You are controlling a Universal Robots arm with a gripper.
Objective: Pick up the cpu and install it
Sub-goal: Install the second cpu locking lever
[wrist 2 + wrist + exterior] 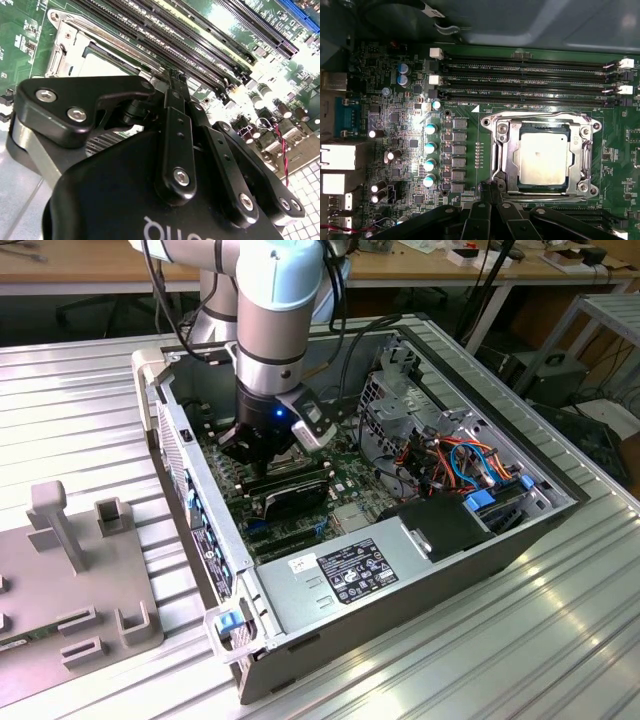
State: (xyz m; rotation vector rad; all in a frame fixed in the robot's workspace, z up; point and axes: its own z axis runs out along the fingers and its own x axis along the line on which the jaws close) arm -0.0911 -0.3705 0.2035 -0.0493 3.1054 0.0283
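The gripper (489,189) hung low inside the open computer case (420,580), its black fingers drawn together until the tips met, with nothing held between them; in the second wrist view the same closed linkage (176,87) pointed down at the board with no chip in its grasp. Just past the fingertips in the first wrist view lay the cpu (543,158), its dull grey top facing up, seated flat and square inside the metal-framed socket (501,150), whose frame surrounded it on all sides. The fingertips stood near the socket's edge, apart from the chip itself. Beyond the socket ran the long black memory slots (530,80), parallel to one another, and to the socket's other side stood a row of teal-topped capacitors (430,155) on the green motherboard (385,125). In the exterior view the arm (272,310) reached down from above into the case, the gripper (262,452) close over the board, a grey power supply (350,575) at the case's near wall, and a grey fixture (75,580) on the ribbed metal table (500,660) toward the exterior view's left.
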